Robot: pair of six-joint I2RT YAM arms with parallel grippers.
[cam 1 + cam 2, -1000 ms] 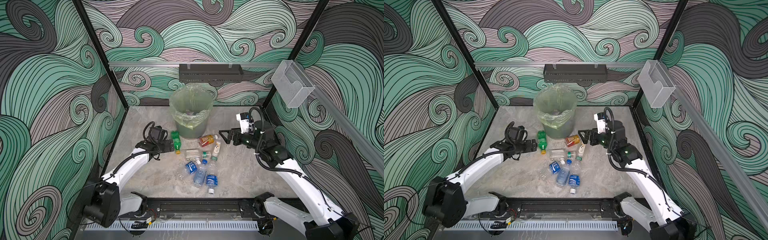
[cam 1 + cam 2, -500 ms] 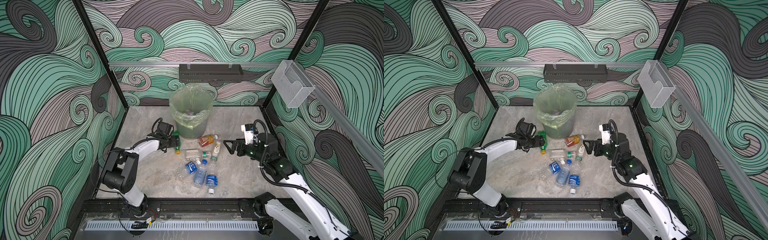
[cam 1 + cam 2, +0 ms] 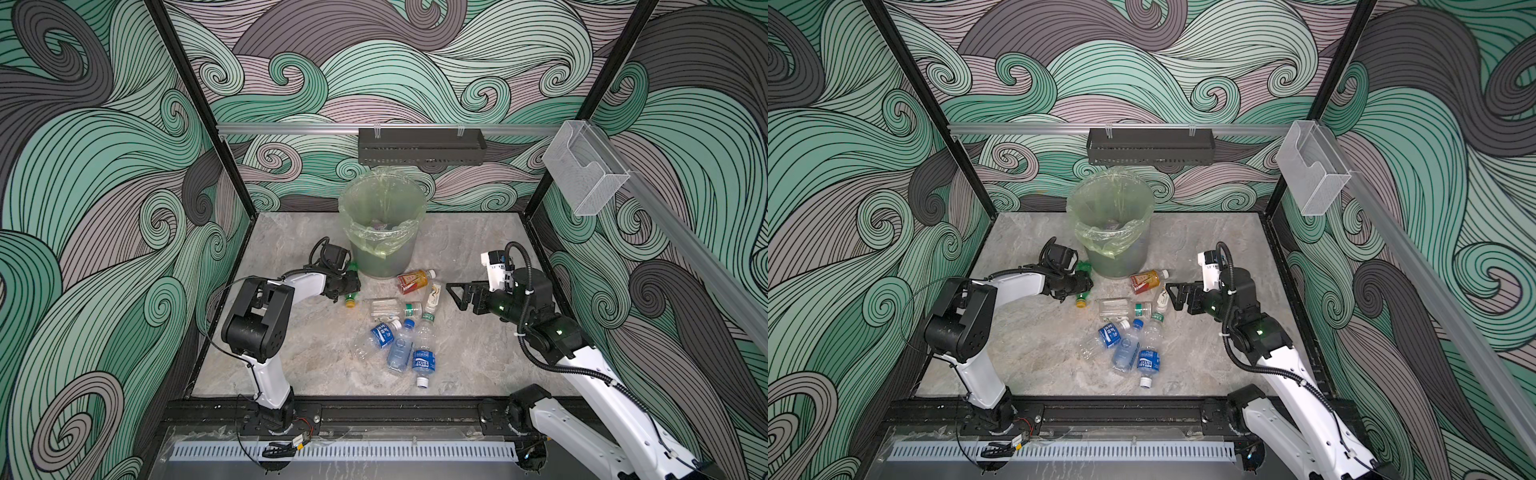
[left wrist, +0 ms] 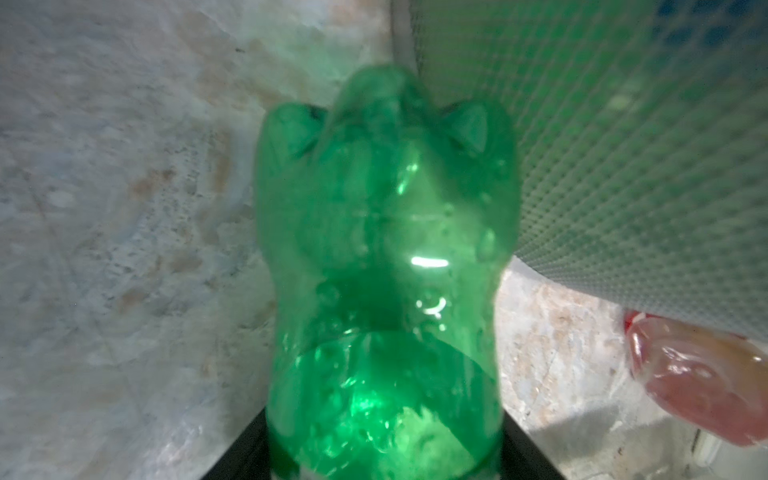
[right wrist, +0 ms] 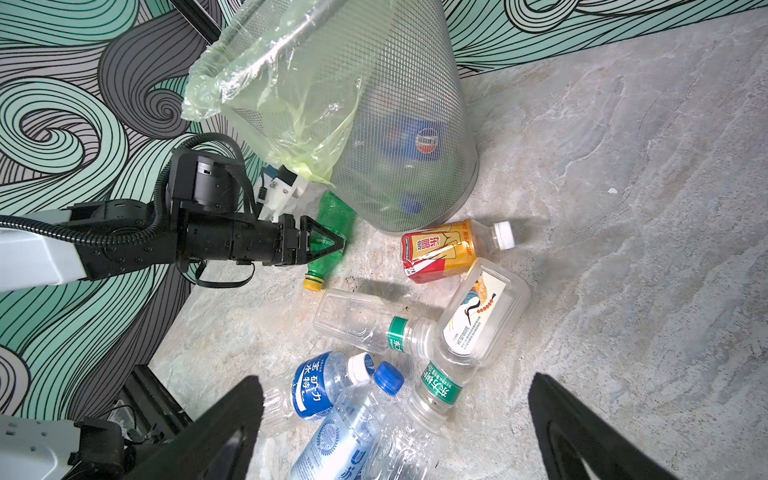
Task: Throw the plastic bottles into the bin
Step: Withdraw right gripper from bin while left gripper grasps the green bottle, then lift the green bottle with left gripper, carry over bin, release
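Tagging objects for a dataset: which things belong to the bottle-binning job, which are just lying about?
Job: green plastic bottle, yellow cap; amber plastic bottle, red label; clear plastic bottles, blue, green or white labels; round grey mesh bin, pale green liner.
Idle: black perforated wall tray; white mesh wall box.

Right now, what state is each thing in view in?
bin, upright, bag-lined, bottles already inside.
green bottle, lying on the floor beside the bin.
left gripper, closing on the green bottle.
right gripper, open, empty.
amber bottle, on its side, capped.
clear bottles, on their sides, clustered.
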